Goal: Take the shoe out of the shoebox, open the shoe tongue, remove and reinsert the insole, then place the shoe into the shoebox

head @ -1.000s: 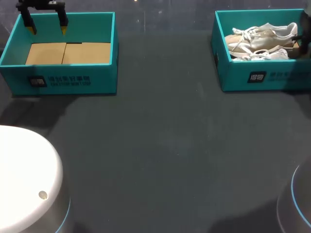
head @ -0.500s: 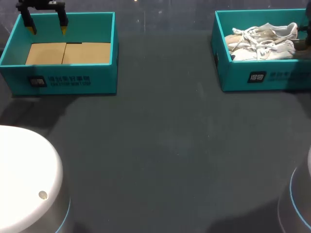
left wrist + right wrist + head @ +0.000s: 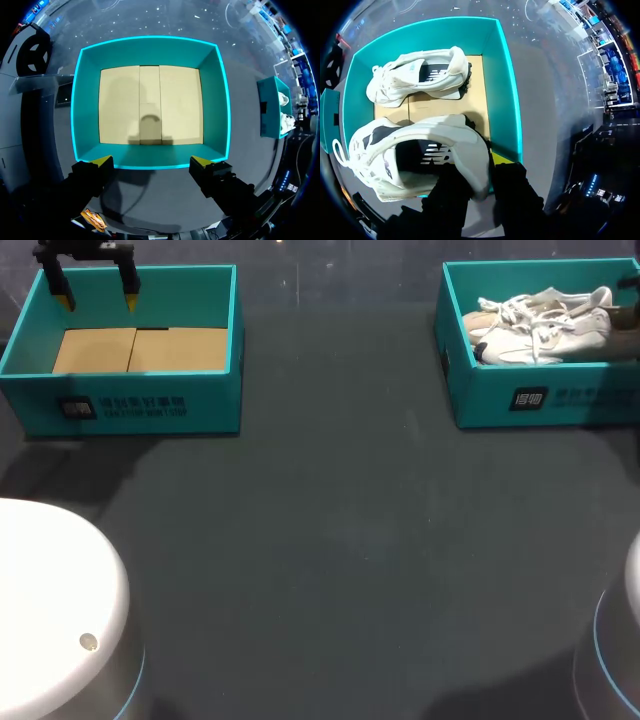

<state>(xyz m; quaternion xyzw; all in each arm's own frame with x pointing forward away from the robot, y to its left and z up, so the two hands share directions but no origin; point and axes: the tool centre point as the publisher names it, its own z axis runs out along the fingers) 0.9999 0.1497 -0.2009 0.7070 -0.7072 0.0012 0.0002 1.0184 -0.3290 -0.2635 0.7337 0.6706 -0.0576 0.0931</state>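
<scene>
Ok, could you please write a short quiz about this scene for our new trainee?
1. True or false: the left box holds a pair of shoes.
2. The left claw is: A open, B shut on a lace, C shut on an insole.
3. Fill in: the right claw is shut on a shoe at its ____.
Key: 1 false; 2 A; 3 heel.
</scene>
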